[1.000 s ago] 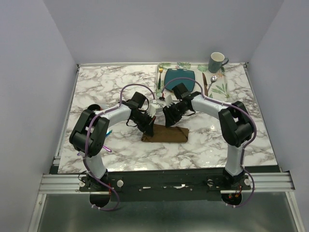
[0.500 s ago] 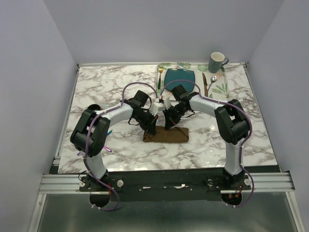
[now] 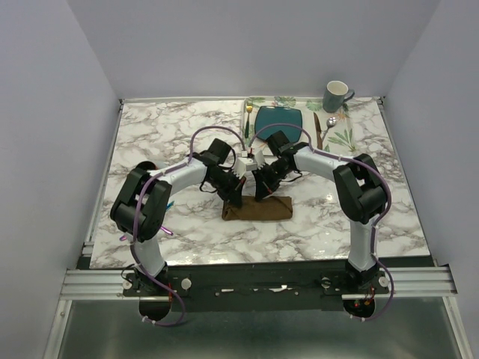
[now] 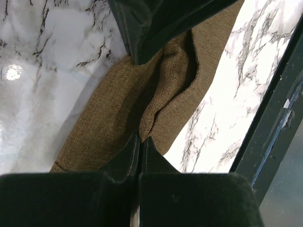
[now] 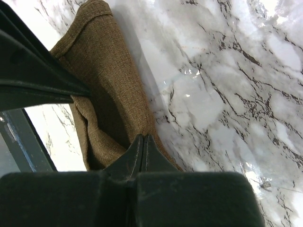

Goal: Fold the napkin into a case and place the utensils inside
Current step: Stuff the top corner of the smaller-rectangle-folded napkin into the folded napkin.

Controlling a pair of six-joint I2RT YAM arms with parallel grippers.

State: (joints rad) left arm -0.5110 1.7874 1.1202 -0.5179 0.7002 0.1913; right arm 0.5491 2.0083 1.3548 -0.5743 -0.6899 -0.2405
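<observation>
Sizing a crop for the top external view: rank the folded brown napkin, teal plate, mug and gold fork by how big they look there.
1. teal plate and napkin: too alike to rank, both partly hidden.
2. mug.
3. gold fork.

Bright, even overhead light fills the top view, which is sharp throughout, with soft shadows under the arms on the marble bench. In both wrist views the glossy bench throws white glare patches. The napkin weave is crisp, while the bottom of each frame sinks into featureless black.
</observation>
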